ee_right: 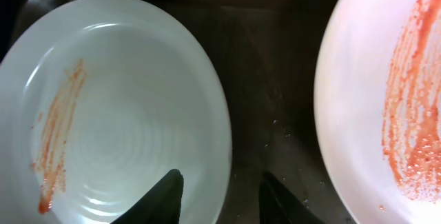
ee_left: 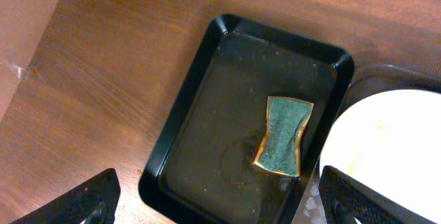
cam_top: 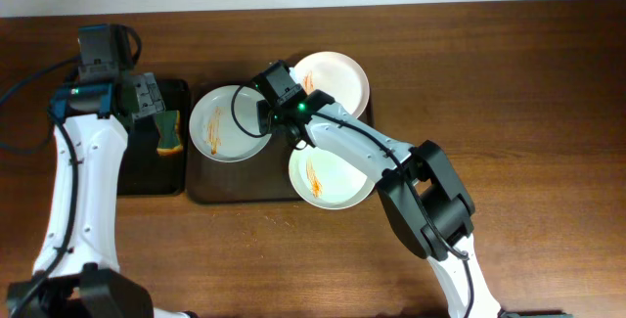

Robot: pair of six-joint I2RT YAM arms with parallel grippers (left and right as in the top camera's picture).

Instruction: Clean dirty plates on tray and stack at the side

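Note:
Three white plates streaked with orange sauce lie on the dark brown tray (cam_top: 245,183): a left plate (cam_top: 228,123), a far right plate (cam_top: 333,81) and a near plate (cam_top: 331,176). My right gripper (cam_top: 266,114) is open and empty over the left plate's right rim. In the right wrist view its fingers (ee_right: 222,198) straddle that rim of the left plate (ee_right: 117,107), one finger over the plate, one over the tray (ee_right: 269,79); another streaked plate (ee_right: 386,93) lies to the right. My left gripper (cam_top: 149,93) is open and empty above the black tray.
A smaller glossy black tray (cam_top: 132,176) lies left of the brown tray and holds a green and yellow sponge (cam_top: 168,132). In the left wrist view the sponge (ee_left: 282,134) lies in the black tray (ee_left: 207,65), beside the left plate (ee_left: 393,148).

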